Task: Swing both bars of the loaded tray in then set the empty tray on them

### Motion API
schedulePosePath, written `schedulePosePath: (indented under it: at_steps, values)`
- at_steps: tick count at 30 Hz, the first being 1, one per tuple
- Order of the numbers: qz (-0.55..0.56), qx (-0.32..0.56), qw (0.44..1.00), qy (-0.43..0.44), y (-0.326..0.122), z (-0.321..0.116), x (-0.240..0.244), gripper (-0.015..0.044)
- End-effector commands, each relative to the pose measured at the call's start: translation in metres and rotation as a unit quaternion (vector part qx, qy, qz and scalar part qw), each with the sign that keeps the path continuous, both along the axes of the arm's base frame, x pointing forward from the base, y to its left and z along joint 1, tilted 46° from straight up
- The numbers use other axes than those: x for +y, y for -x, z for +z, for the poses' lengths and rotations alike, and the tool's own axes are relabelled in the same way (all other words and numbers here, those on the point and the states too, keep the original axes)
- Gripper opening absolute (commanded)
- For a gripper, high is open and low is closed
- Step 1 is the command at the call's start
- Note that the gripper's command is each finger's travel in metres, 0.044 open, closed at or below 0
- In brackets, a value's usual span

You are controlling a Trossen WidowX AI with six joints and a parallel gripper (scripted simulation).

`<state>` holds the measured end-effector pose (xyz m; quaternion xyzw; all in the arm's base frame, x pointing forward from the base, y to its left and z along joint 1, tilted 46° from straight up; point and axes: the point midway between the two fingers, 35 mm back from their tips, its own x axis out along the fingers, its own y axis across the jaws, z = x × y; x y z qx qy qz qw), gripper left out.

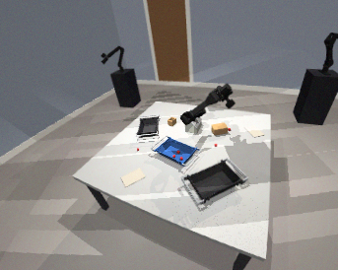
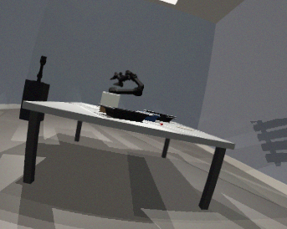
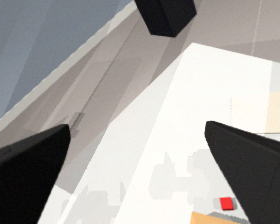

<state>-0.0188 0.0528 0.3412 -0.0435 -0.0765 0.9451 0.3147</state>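
A blue tray [image 1: 169, 148] stands mid-table with several small red blocks inside; its wire bars lie outward past its two ends. In the exterior view the blue tray [image 2: 151, 119] is mostly hidden. A larger-looking black tray [image 1: 215, 181] [image 2: 124, 114] lies nearer the front, empty, its pale wire bars out at its ends. Another empty black tray [image 1: 148, 126] [image 2: 163, 116] lies at the far left, also with wire bars. I cannot tell which black one is the task's. My gripper [image 1: 230, 102] [image 3: 138, 129] is open and empty, raised above the table's back, away from all trays.
My arm's base sits on a pale block [image 1: 193, 127] [image 2: 110, 99] behind the blue tray. An orange box [image 1: 219, 129] [image 3: 207, 218] and a small brown box [image 1: 171, 121] flank it. Loose red blocks [image 1: 138, 149] [image 1: 216, 145] [image 3: 226, 203] and cream cards [image 1: 133, 177] [image 1: 256, 133] lie around.
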Motion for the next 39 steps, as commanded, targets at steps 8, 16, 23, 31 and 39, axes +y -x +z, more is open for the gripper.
schedulePosePath:
  at_steps: [8,16,23,31,39]
  values:
    - [-0.003,-0.002,1.000,0.001,0.001,0.000,0.000,0.0190]
    - [-0.109,-0.060,0.990,0.065,0.029,0.011,0.019,0.0085]
    - [-0.228,-0.078,0.959,0.150,0.041,0.012,0.065,0.0085]
    - [-0.344,-0.070,0.901,0.257,0.024,0.004,0.127,0.0085]
    - [-0.446,-0.017,0.816,0.368,-0.034,-0.016,0.187,0.0085]
